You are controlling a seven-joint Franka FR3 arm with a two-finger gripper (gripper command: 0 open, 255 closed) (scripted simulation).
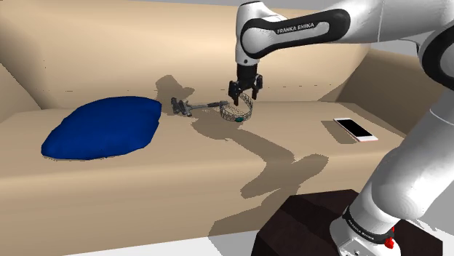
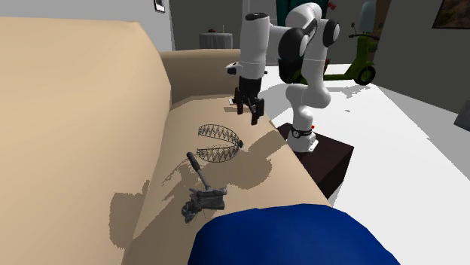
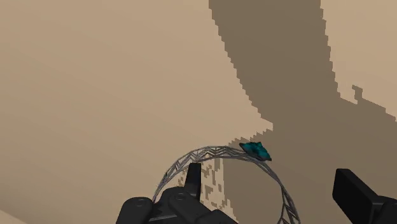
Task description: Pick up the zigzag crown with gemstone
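The crown (image 1: 237, 112) is a thin grey zigzag wire ring with a teal gemstone (image 3: 256, 151), lying on the tan sofa seat (image 1: 182, 174). My black gripper (image 1: 245, 96) hangs open just above it, pointing down, not touching it. From the second exterior view the crown (image 2: 218, 143) lies a little nearer the camera than the gripper (image 2: 248, 114). In the wrist view the crown's band (image 3: 213, 154) curves between my two spread fingers (image 3: 193, 175), with the gem on the part furthest from the hand; nothing is clasped.
A dark grey tool-like object (image 1: 183, 107) lies just beyond the crown toward the blue cushion (image 1: 102, 129). A white phone (image 1: 355, 129) rests on the seat at the shoulder view's right. The sofa backrest (image 1: 131, 51) rises behind. The dark stand (image 1: 305, 225) is at the lower right.
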